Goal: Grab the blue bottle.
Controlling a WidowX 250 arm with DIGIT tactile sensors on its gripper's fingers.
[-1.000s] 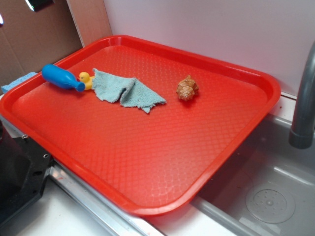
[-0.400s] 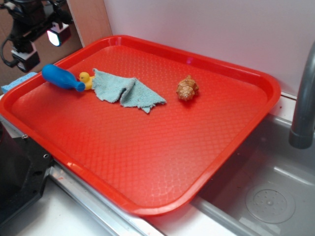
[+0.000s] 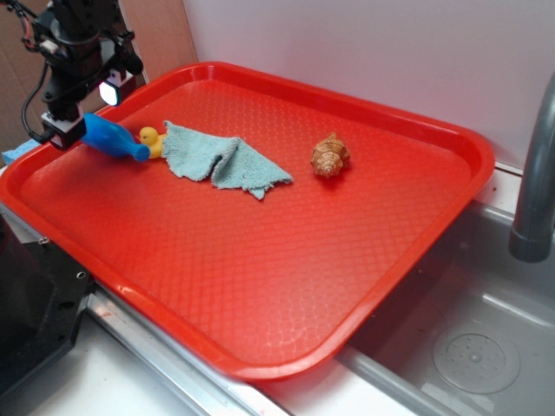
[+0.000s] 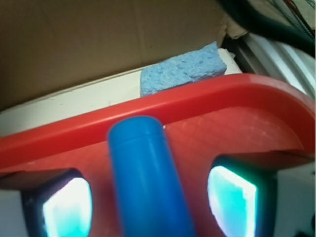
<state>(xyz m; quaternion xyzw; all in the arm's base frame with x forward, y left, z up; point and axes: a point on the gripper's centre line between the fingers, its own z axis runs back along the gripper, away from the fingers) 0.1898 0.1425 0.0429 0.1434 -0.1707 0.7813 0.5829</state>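
Note:
The blue bottle (image 3: 113, 139) lies on its side at the far left of the red tray (image 3: 260, 225), its neck touching a small yellow duck (image 3: 151, 139). My gripper (image 3: 82, 117) hangs over the bottle's fat end and is open. In the wrist view the bottle (image 4: 148, 182) runs up the middle between my two glowing fingertips (image 4: 66, 207), with gaps on both sides; nothing is gripped. The gripper's midpoint (image 4: 148, 207) sits over the bottle's body.
A pale blue-green cloth (image 3: 217, 160) lies beside the duck and a brown shell (image 3: 330, 157) sits farther right on the tray. A blue sponge (image 4: 182, 74) lies just beyond the tray's rim by a cardboard wall. A sink and grey faucet (image 3: 533, 191) are at right.
My gripper came in from the top left and moved down and right until it sits over the bottle's fat end. The bottle, duck, cloth and shell have not moved.

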